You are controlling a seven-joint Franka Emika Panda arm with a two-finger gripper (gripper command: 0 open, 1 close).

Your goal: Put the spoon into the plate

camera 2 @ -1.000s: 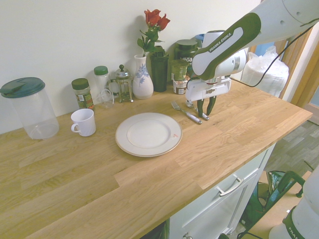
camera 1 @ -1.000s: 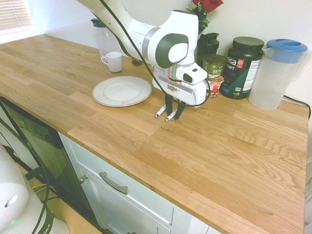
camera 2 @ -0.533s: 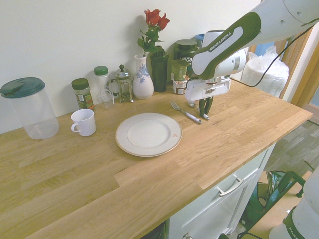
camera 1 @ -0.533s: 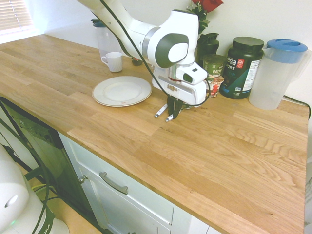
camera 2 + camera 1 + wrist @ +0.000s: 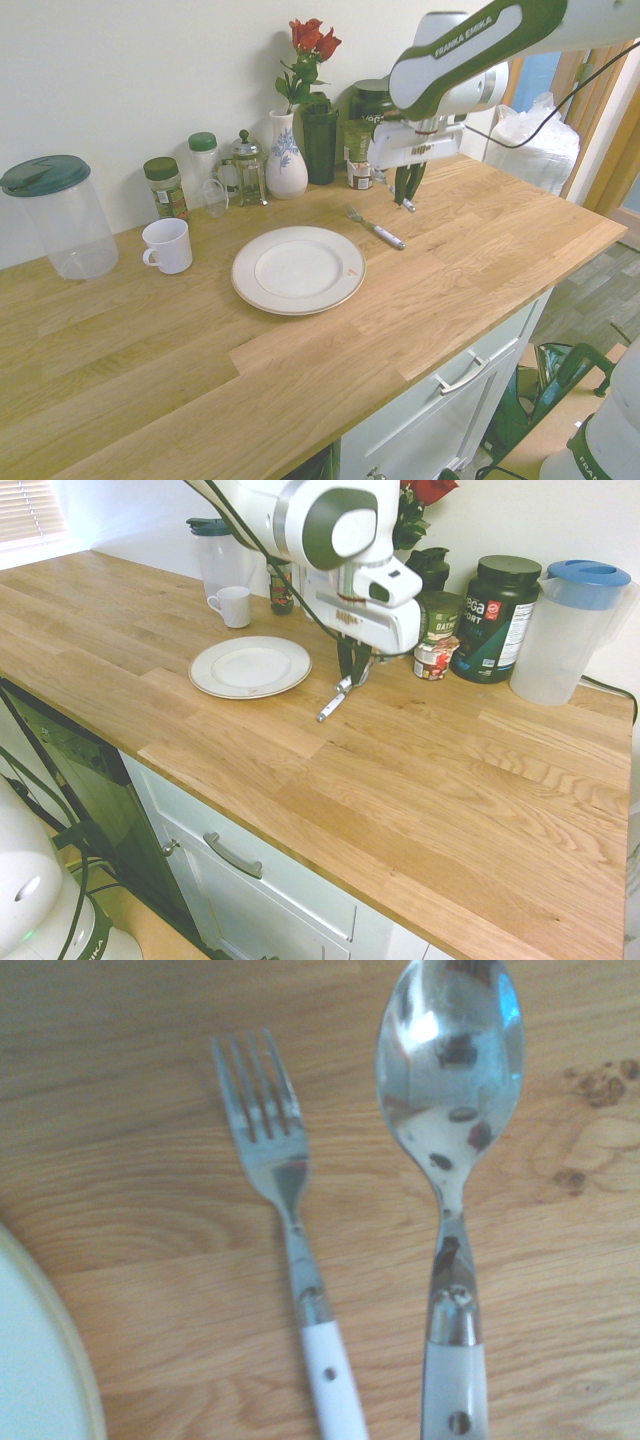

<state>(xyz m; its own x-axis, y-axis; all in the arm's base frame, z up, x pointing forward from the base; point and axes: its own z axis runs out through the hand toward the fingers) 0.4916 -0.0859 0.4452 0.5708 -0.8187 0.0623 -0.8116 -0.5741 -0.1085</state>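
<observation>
While the gripper (image 5: 352,675) hangs above the wooden worktop (image 5: 420,780), its jaws are closed on the spoon (image 5: 450,1160), lifted clear of the surface. White-handled fork (image 5: 374,229): lying on the worktop, just beside the plate (image 5: 298,269). Plate: bare, near a white cup (image 5: 168,245).

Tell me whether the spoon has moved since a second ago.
Yes. The claw has lifted the spoon off the counter, above the fork left lying there.

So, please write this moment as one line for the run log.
gripper: shut on spoon | spoon: above counter | fork: on counter | plate: no spoon yet
</observation>
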